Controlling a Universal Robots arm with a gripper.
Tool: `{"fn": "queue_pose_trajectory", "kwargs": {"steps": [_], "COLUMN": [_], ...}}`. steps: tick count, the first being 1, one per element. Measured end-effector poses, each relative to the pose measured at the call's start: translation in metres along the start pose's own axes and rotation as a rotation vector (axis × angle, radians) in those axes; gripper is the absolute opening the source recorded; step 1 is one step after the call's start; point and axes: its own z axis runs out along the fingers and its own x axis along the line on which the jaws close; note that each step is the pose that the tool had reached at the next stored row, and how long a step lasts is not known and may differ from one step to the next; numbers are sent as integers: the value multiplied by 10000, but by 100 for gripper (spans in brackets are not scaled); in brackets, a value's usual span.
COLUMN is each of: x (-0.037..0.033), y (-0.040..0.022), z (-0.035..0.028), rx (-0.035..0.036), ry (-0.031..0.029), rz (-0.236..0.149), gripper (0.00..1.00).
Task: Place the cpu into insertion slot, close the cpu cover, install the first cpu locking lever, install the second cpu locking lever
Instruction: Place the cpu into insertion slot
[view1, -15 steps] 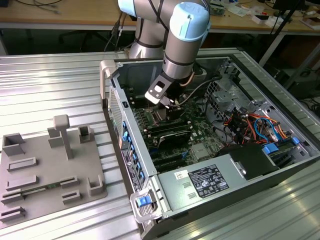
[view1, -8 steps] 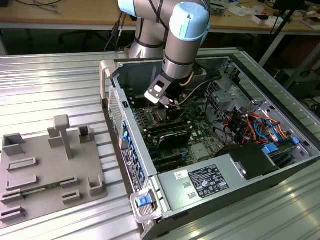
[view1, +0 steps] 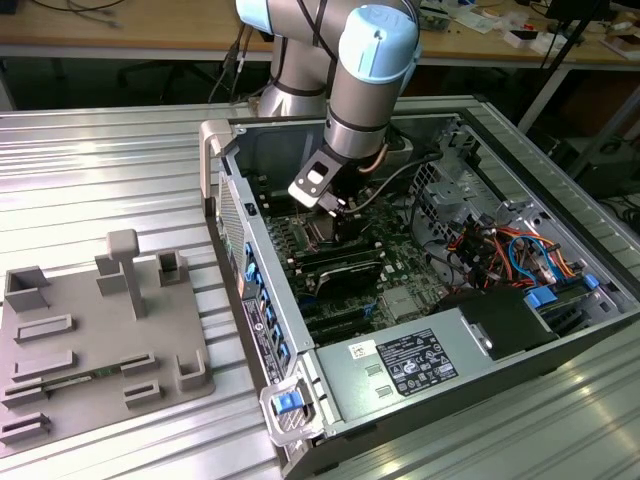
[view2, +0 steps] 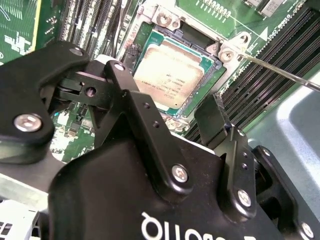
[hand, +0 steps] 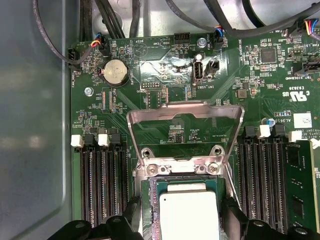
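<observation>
Watching the feeds from my station, I have the black two-fingered gripper (view2: 165, 89) low inside the open grey metal computer case (view1: 262, 300), just above the green circuit board (hand: 150, 60). Its black fingers (view2: 212, 117) are spread wide and pinch nothing.

The cpu, a small flat square chip with a silvery-grey metal top (view2: 170, 70), lies seated flat in the insertion slot, the square socket with a silver metal rim (view2: 162, 19) set in that board. In the second wrist view the chip sits beyond the two fingertips, roughly centred in the gap between them, and I see neither finger touching it. In the first wrist view one fingertip stands to each side of the cpu (hand: 187, 215), apart from it.

The cpu cover, a thin silver metal square frame plate with a large window (hand: 150, 111), stands swung up off the socket on its hinged edge. I can see the board through the window, and the chip lies uncovered. A thin silver metal lever rod (view2: 280, 71) runs away from one corner of the socket. Banks of long black memory slots (hand: 100, 185) flank the socket on both sides.

From the exterior view, the grey and pale-blue arm (view1: 370, 70) reaches down into the case, which lies on a ribbed metal table (view1: 100, 160). A grey moulded fixture tray (view1: 100, 340) lies beside the case at the exterior view's left.
</observation>
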Motion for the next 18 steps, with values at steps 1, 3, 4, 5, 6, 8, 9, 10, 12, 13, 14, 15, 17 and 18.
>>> {"fn": "queue_pose_trajectory", "kwargs": {"steps": [1,3,4,5,6,8,9,10,12,13,14,15,17,18], "x": [0,0,0,0,0,0,0,2,3,3,2,2,4,4], "y": [0,0,0,0,0,0,2,7,8,8,8,8,9,10], "z": [0,0,0,0,0,-1,0,0,0,1,-3,-6,-12,-18], "rx": [0,0,0,-1,0,0,1,-2,-5,-5,-2,0,-3,1], "ry": [0,0,0,-1,-2,-2,-2,-12,-21,-19,-27,-16,6,10], "rz": [0,0,0,0,0,0,18,160,339,340,339,338,339,340], "gripper": [75,75,75,75,75,73,65,65,65,65,64,64,62,62]}}
